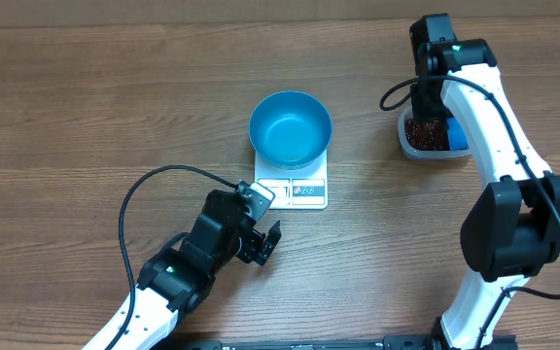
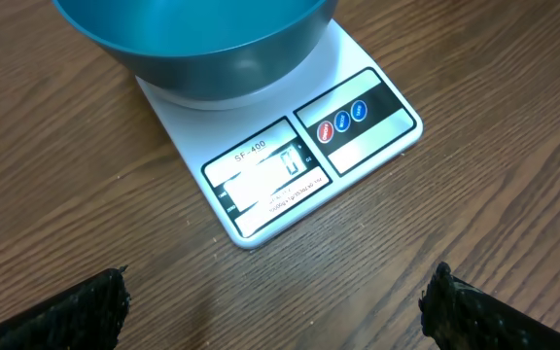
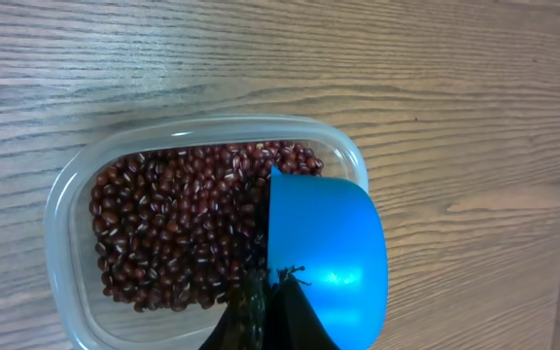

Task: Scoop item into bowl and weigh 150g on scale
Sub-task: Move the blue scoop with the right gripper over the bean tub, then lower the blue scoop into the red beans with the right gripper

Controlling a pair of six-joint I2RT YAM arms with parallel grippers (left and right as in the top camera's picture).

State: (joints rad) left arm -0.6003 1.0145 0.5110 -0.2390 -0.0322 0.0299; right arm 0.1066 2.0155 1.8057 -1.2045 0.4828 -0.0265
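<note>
The bright blue bowl (image 1: 291,128) stands on the white scale (image 1: 299,192), and no beans show inside it. In the left wrist view the bowl (image 2: 202,39) fills the top and the scale (image 2: 358,146) shows its display and buttons. My left gripper (image 2: 278,292) is open above bare wood just in front of the scale, nothing between its fingers. The item, dark red-brown beans (image 3: 178,224), fills a clear tub (image 3: 66,194). My right gripper (image 3: 270,277) hangs over the tub, shut on a small blue scoop (image 3: 329,258) whose cup lies at the tub's right side.
The clear tub (image 1: 424,133) sits at the back right of the wooden table, under the right arm (image 1: 484,107). The left arm (image 1: 192,258) and its black cable (image 1: 129,209) lie at the front left. Bare wood lies between scale and tub.
</note>
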